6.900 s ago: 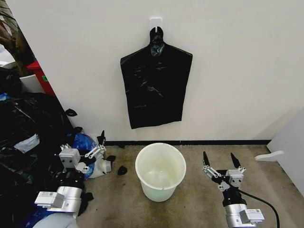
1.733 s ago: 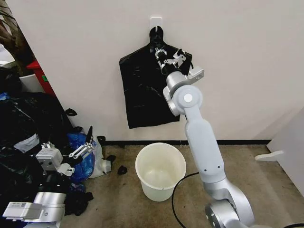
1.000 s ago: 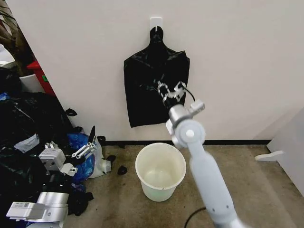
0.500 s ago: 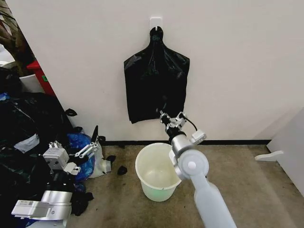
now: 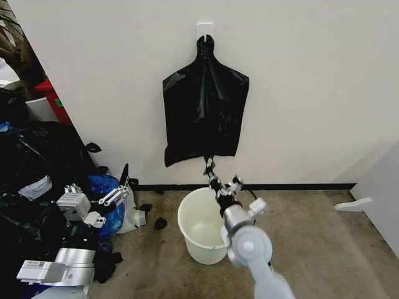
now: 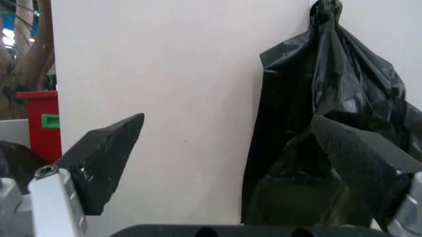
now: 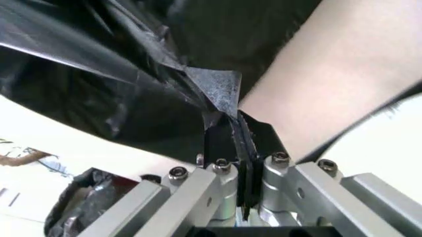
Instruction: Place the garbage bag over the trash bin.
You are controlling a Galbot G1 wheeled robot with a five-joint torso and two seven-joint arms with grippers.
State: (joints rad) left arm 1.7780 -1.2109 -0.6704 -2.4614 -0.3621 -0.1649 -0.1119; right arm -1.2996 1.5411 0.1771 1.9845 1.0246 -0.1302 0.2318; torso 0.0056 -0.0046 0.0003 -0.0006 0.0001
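The garbage bag (image 5: 206,106) is thin glossy black plastic hanging flat on the wall from a white hook (image 5: 204,28). A strand of its lower edge (image 5: 208,164) is drawn down into a point. My right gripper (image 5: 216,180) is shut on that strand, just above the far rim of the trash bin (image 5: 186,219). The bin is a cream-white round bucket standing upright on the floor under the bag. In the right wrist view the shut gripper (image 7: 238,129) pinches crinkled black plastic (image 7: 99,74). My left gripper (image 5: 120,186) waits open, low at the left; in its own view (image 6: 231,163) nothing lies between the fingers.
A heap of stuffed black bags (image 5: 31,162) fills the floor at the left, with a blue bag (image 5: 105,185) beside it and a red box (image 5: 53,99) behind. Small black scraps (image 5: 160,223) lie left of the bin. A white object (image 5: 352,204) lies at the right.
My right gripper has come down from the bag's middle to just above the bin's rim, drawing the bag's lower edge with it. The left arm has hardly moved.
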